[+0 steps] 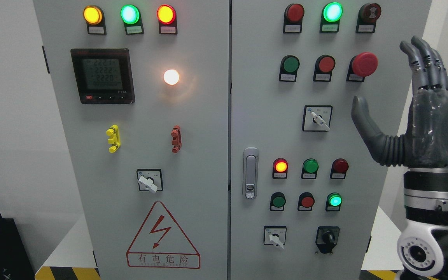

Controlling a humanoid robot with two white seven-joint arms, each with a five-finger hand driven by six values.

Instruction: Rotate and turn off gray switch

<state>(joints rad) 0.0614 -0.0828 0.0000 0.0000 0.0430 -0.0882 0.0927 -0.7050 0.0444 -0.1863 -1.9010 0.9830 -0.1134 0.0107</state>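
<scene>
Gray switch (317, 119) on right cabinet door (263, 116) untouched; right hand (422, 112) raised beside it, fingers together.

A cabinet (193, 155) with two doors side by side is seen from the front. On the left door, a meter (102, 76) is set at the upper left, with a lamp (171, 77) to its right. Below these, a rotary switch (149, 180) is placed, and under it a warning triangle (163, 235). Near the seam, on the right door, a door handle (250, 173) is mounted. To its upper right another rotary switch (317, 118) is fitted, below a row of push buttons (327, 64). At the bottom of the right door, a small rotary switch (275, 236) and a selector knob (327, 238) are found side by side. The right hand (422, 112) is held upright to the right of the upper switch, apart from the door.
</scene>
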